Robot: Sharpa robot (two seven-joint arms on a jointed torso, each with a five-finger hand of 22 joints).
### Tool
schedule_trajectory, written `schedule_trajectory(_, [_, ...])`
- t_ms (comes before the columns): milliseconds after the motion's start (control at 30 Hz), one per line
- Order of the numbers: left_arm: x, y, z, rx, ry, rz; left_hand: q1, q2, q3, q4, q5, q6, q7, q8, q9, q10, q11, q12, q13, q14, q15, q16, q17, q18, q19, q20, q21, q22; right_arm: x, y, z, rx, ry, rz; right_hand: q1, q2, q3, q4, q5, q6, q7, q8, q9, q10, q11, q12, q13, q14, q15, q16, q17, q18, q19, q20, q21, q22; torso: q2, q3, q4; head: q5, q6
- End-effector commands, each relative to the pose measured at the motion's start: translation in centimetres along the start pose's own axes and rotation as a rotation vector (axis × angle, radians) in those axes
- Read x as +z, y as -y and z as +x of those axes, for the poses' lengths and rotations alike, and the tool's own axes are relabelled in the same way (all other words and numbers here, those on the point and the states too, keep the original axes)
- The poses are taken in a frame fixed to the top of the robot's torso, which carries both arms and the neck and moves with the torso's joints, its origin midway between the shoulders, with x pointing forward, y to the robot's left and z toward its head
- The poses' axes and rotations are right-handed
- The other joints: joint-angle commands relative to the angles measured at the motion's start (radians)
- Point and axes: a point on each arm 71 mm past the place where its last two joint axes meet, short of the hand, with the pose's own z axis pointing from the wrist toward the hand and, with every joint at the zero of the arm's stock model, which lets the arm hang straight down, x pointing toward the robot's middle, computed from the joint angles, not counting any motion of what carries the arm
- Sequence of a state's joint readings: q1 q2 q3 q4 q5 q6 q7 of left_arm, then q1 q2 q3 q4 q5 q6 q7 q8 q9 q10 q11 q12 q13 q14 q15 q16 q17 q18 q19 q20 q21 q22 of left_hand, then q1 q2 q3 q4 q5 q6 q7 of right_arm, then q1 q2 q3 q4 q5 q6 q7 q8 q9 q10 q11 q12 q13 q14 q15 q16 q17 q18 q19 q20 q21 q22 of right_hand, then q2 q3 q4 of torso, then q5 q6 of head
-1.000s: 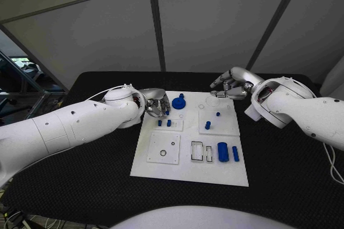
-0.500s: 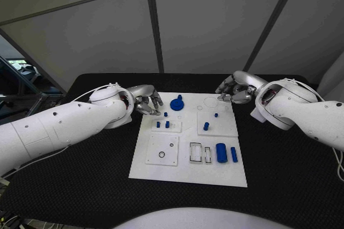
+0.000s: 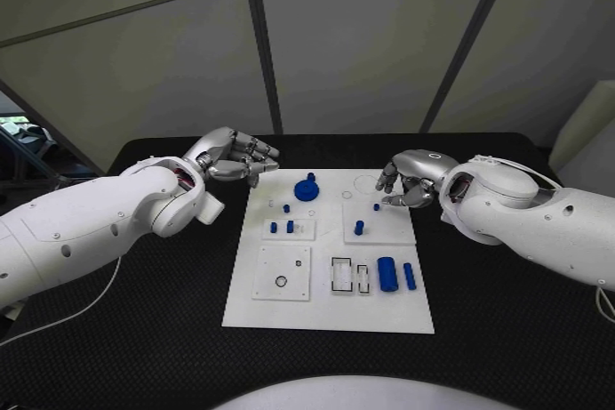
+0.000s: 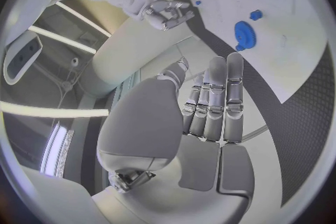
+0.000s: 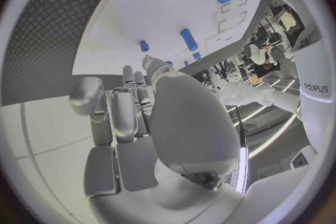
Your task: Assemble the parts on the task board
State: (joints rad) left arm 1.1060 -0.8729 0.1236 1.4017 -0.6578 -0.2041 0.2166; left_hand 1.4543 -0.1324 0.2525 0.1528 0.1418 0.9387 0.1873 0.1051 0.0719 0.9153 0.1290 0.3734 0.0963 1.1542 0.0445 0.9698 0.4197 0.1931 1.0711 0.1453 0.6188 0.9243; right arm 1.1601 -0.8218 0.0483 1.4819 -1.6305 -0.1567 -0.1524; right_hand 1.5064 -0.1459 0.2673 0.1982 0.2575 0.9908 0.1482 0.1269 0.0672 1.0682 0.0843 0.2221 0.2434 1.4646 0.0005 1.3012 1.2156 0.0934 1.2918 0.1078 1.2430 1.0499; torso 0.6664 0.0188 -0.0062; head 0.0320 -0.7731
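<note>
**Both hands hovering empty at the board's far corners**

The white rectangular task board (image 3: 327, 317) is lying mid-table, small blue plastic parts (image 3: 387, 274) sitting on it. The silver left hand (image 3: 235, 157) is hanging off its far left corner, fingers curled, holding nothing. The silver right hand (image 3: 408, 180) is hovering over the far right corner, fingers curled, empty.

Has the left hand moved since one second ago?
Yes. The left hand has lifted off the task board, away from the blue gear, toward the table's far-left edge.
</note>
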Motion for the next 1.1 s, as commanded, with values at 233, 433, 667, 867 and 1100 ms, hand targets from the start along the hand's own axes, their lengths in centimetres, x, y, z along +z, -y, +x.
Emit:
schedule_trajectory(233, [-0.5, 0.9, -1.3, -0.396, 0.142, 0.120, 0.012, 0.015, 0.022, -0.002, 0.003, 0.025, -0.003, 0.014, 0.000, 0.036, -0.010, 0.039, 0.004, -0.007, -0.006, -0.008, -0.023, -0.009, -0.004, -0.004, -0.013, -0.010, 0.3, -0.8, 1.3, -0.113, -0.029, -0.016, -0.003, -0.013, 0.013, -0.006, -0.006, 0.004, 0.008, -0.014, 0.000, 0.003, 0.008, -0.018, -0.023, 0.045, 0.012, -0.002, -0.004, 0.011, 0.009, 0.003, 0.008, 0.007, 0.000, 0.0001, 0.0001, -0.004, -0.002])
schedule_trajectory(433, [-0.6, 0.8, -1.5, -0.417, 0.145, 0.125, 0.007, 0.012, 0.021, 0.001, 0.002, 0.029, -0.003, 0.017, 0.000, 0.036, -0.010, 0.042, 0.004, -0.007, -0.006, -0.009, -0.027, -0.010, -0.004, -0.004, -0.015, -0.011, 0.5, -1.2, 1.8, -0.124, -0.051, -0.027, 0.003, -0.008, 0.025, -0.014, 0.001, 0.013, 0.007, -0.017, 0.001, 0.014, 0.007, -0.024, -0.037, 0.046, 0.012, 0.001, -0.003, 0.011, 0.009, 0.003, 0.010, 0.009, 0.001, 0.0016, -0.0019, -0.004, -0.002])
schedule_trajectory(667, [-0.6, 0.9, -1.5, -0.422, 0.147, 0.134, -0.001, 0.008, 0.017, 0.005, 0.001, 0.032, -0.004, 0.019, -0.001, 0.033, -0.010, 0.045, 0.002, -0.007, -0.005, -0.009, -0.032, -0.010, -0.003, -0.004, -0.019, -0.014, 0.7, -1.8, 2.4, -0.148, -0.072, -0.035, 0.018, 0.008, 0.064, -0.034, -0.033, 0.049, 0.000, -0.013, 0.005, 0.052, -0.001, -0.028, -0.063, 0.045, 0.004, 0.000, -0.010, 0.010, 0.012, -0.001, 0.017, 0.018, 0.000, 0.0008, -0.0015, -0.004, -0.003])
schedule_trajectory(867, [-0.5, 0.9, -1.6, -0.419, 0.158, 0.141, 0.004, 0.006, 0.020, 0.001, 0.002, 0.030, -0.003, 0.020, -0.002, 0.022, -0.009, 0.045, -0.001, -0.013, -0.005, -0.013, -0.039, -0.010, -0.006, -0.004, -0.024, -0.017, 1.0, -1.9, 2.6, -0.160, -0.076, -0.035, 0.013, 0.011, 0.086, -0.045, -0.030, 0.073, -0.004, -0.010, 0.007, 0.079, -0.007, -0.031, -0.076, 0.043, -0.001, -0.002, -0.016, 0.009, 0.016, -0.003, 0.023, 0.027, 0.000, 0.0010, -0.0016, -0.005, -0.004])
schedule_trajectory(1100, [-0.5, 0.9, -1.6, -0.418, 0.161, 0.143, 0.007, 0.006, 0.022, 0.000, 0.002, 0.029, -0.002, 0.021, -0.003, 0.017, -0.008, 0.046, -0.003, -0.017, -0.004, -0.015, -0.043, -0.011, -0.007, -0.004, -0.027, -0.019, 1.2, -2.2, 2.9, -0.169, -0.083, -0.040, 0.021, 0.021, 0.111, -0.071, -0.026, 0.103, -0.010, -0.003, 0.009, 0.112, -0.016, -0.031, -0.084, 0.045, -0.009, 0.006, -0.008, 0.006, 0.023, -0.008, 0.034, 0.042, 0.000, 0.0009, -0.0008, -0.006, -0.005])
